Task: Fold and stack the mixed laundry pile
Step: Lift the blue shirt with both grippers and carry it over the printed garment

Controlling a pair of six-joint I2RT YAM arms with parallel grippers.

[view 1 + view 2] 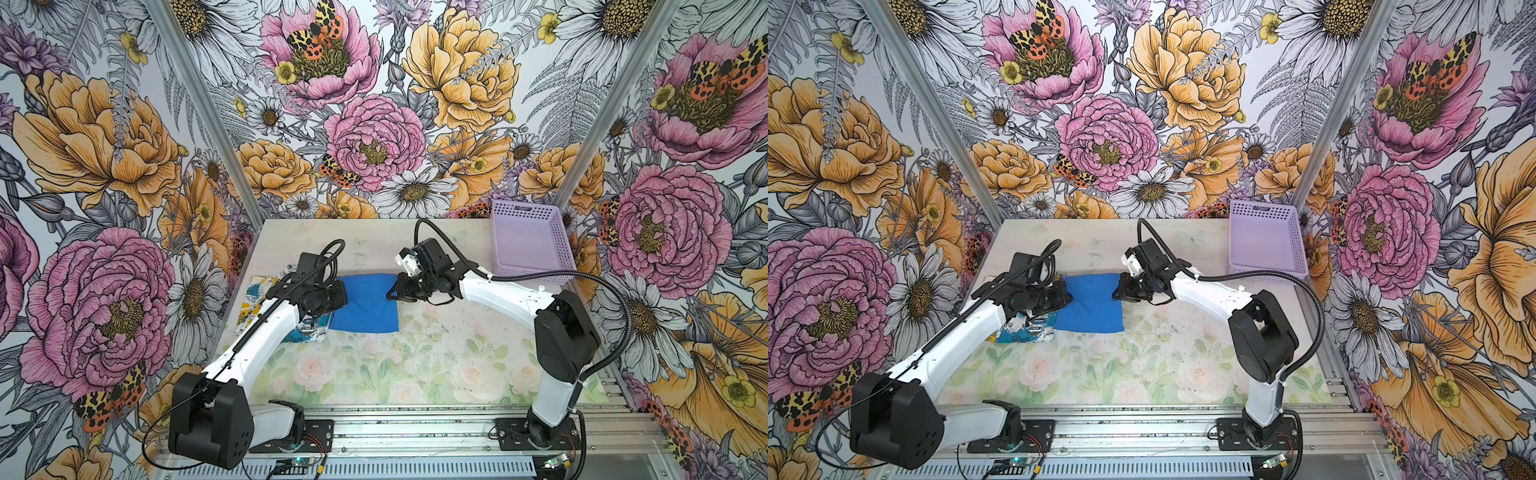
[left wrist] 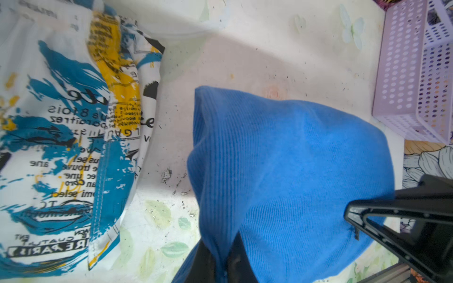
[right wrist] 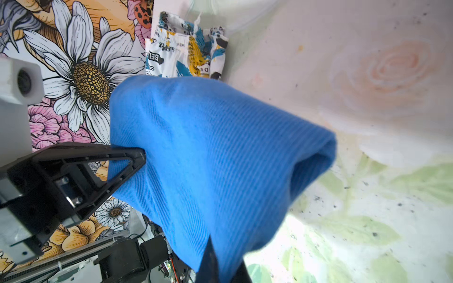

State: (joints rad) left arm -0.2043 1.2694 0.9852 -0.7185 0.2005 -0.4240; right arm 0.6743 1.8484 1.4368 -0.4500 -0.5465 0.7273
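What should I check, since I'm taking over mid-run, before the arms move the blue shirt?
1. Left gripper shut on blue shirt: ok.
2. Right gripper shut on it: ok.
3. Shirt spread between both grips, not bunched: ok.
4. Printed garment lies left of the shirt, apart from both grippers: ok.
5. Shirt's lower edge clear of the table: cannot tell.

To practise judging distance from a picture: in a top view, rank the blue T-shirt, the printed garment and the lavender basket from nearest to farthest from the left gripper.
1. Blue T-shirt, centre: pinched in the left gripper.
2. Printed garment, just left, partly under that arm.
3. Lavender basket, back right corner.
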